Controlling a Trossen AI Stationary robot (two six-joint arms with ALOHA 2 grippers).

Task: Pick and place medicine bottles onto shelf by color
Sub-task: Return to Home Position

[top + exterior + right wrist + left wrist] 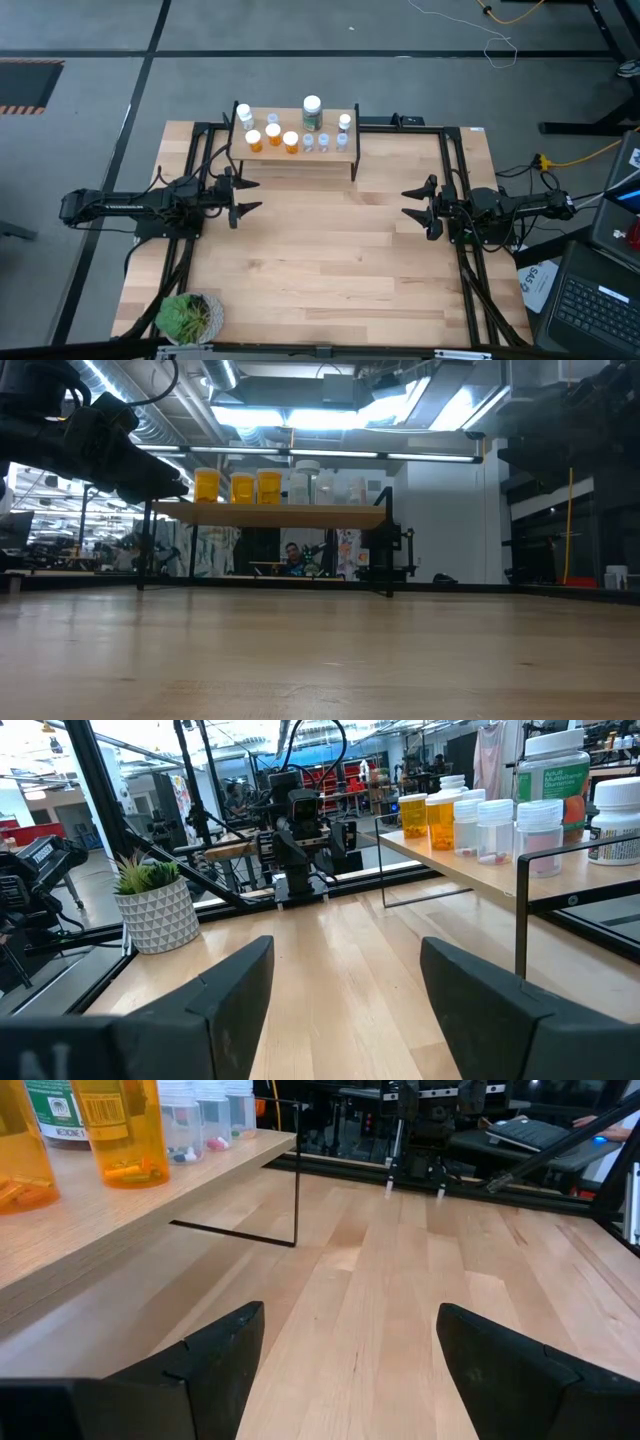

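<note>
Bare table (330,260) lies between my left gripper (254,196) and right gripper (406,203), a wide lane ahead of both. The shelf (330,158) stands just ahead-left of my left one, its top crowded with bottles (273,133), with room beneath the board. A plant (190,315) sits well behind it, rightward.

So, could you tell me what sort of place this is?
Probably a robotics lab or workshop: exposed ceiling ducts with bright strip lights, loose cables on the grey floor, and a black laptop beside the light-wood table.
</note>
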